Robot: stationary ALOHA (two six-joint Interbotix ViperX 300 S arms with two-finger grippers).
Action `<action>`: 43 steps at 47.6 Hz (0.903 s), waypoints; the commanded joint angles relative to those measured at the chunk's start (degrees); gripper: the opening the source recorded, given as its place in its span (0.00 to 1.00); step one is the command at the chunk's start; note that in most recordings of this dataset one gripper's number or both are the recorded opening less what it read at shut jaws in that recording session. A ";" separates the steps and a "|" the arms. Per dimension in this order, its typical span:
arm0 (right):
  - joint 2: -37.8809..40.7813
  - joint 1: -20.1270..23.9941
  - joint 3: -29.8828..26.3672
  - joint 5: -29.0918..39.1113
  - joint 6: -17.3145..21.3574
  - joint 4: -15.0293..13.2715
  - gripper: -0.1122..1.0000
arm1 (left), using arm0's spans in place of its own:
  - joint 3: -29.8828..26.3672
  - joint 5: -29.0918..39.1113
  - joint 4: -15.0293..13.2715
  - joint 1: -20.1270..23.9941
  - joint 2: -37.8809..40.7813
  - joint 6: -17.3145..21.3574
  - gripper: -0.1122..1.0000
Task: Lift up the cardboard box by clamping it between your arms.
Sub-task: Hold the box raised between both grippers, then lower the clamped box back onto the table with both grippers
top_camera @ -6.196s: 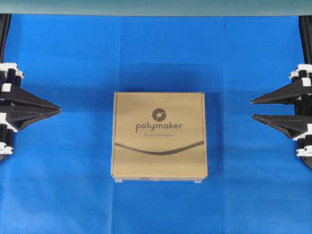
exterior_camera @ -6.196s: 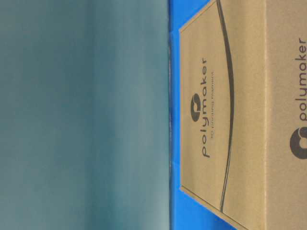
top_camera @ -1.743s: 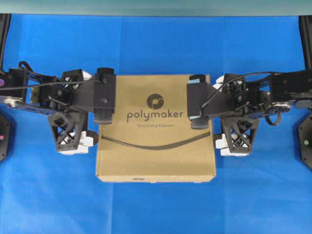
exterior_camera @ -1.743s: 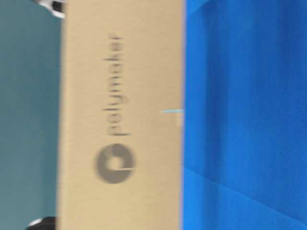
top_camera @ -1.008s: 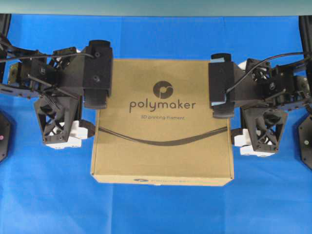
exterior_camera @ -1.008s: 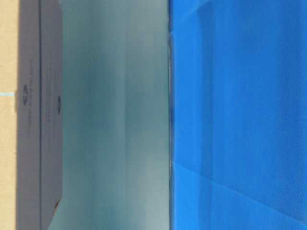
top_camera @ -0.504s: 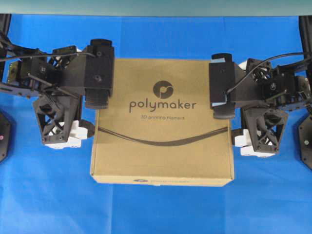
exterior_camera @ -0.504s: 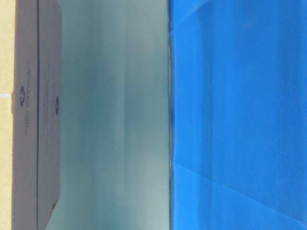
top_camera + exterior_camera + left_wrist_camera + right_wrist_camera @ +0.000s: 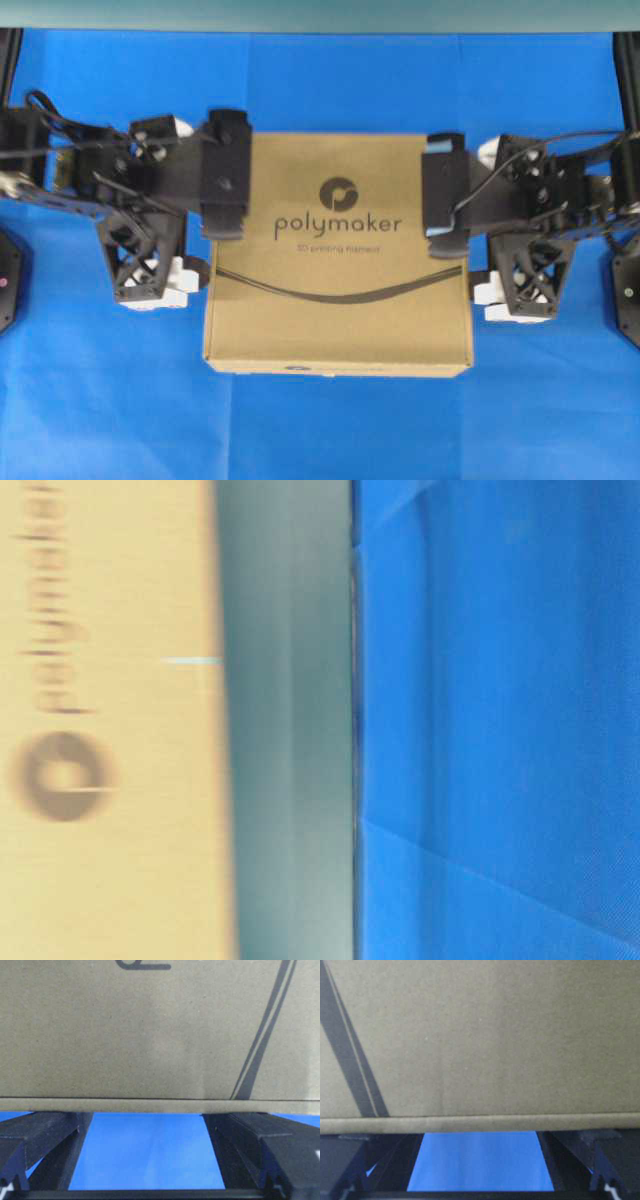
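Observation:
The brown cardboard box [image 9: 338, 300] with the "polymaker" logo hangs level, clamped between my two arms. My left gripper [image 9: 212, 215] presses on its left side and my right gripper [image 9: 455, 215] on its right side, each partly hidden under its black camera block. In the left wrist view the box [image 9: 150, 1035] fills the top, and its edge lies across the spread gripper [image 9: 145, 1115] fingers [image 9: 45, 1130]. The right wrist view shows the same for the box [image 9: 480, 1040] and gripper [image 9: 480, 1132]. In the sideways table-level view the blurred box [image 9: 110, 730] is clear of the cloth.
A blue cloth [image 9: 330, 430] covers the table, also seen in the table-level view [image 9: 490, 730]. A teal wall runs along the back [image 9: 320, 12]. Black arm bases stand at the left edge [image 9: 6, 290] and the right edge [image 9: 626, 300].
The box and both arms have come down: they look smaller from overhead. The table-level view now shows the box's front face instead of its underside.

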 commanded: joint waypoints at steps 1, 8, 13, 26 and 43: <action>1.76 0.00 0.62 -7.73 0.26 -0.26 0.99 | -0.44 -6.86 0.09 0.44 0.97 -0.18 0.86; 3.52 0.00 3.96 -12.74 -0.09 -0.26 0.99 | 1.93 -10.28 0.09 0.53 3.16 -0.26 0.86; 5.19 0.00 6.06 -15.82 -0.44 -0.26 0.99 | 3.60 -12.13 0.18 0.70 4.92 -0.26 0.86; 9.14 -0.62 9.93 -21.88 -1.05 -0.26 0.99 | 7.73 -16.79 0.44 1.49 9.32 0.35 0.86; 12.74 -1.85 12.04 -28.04 -1.23 -0.26 0.99 | 11.60 -20.48 0.53 3.34 11.43 2.64 0.86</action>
